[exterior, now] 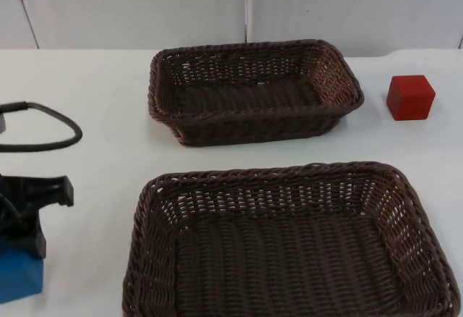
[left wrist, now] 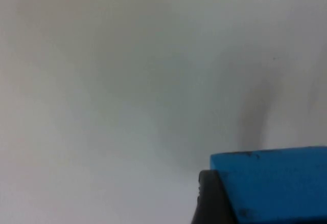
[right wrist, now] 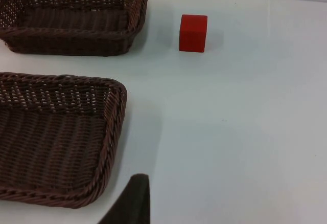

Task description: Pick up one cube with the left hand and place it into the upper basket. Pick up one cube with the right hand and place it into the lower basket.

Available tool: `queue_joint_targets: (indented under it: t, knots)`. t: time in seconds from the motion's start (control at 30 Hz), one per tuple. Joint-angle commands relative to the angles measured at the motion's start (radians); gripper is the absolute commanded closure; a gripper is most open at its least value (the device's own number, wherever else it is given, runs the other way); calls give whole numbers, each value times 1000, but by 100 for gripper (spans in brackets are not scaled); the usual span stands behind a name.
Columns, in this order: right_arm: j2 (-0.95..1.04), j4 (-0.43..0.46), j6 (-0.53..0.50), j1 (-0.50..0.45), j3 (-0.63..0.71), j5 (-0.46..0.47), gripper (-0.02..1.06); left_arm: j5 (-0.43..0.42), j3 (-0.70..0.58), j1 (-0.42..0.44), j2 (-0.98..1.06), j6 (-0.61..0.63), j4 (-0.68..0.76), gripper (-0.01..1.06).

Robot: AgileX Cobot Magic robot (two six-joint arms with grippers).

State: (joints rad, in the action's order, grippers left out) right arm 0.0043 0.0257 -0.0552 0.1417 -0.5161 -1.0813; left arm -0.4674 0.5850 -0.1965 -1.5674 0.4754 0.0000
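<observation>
White table (exterior: 94, 100), grey partition wall (exterior: 145, 6) behind. Upper basket (exterior: 253, 90) at the far side, lower basket (exterior: 289, 241) near the front edge, apart from each other. Red cube (exterior: 410, 97) just right of upper basket, on the table. Left gripper (exterior: 25, 248) low at the left edge, clamped on blue cube (exterior: 18, 277). Right gripper (right wrist: 130, 203) above the table beside lower basket; finger state: cannot tell.

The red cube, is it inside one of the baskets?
No, the red cube sits on the white table, to the right of the upper basket and apart from it.
</observation>
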Motion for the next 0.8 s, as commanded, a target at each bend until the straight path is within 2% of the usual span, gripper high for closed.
queue_joint_targets:
  t: [0.0, 0.47, 0.77]
  knots:
    - [-4, 0, -5, -1, 2, 2, -1, -23, -2, -3, 52, 0, 0, 105]
    - [-4, 0, -5, -1, 2, 2, -1, -52, -2, -3, 295, -111, -18, 105]
    - [-4, 0, -5, -1, 2, 2, -1, -50, -2, -3, 323, -184, -18, 105]
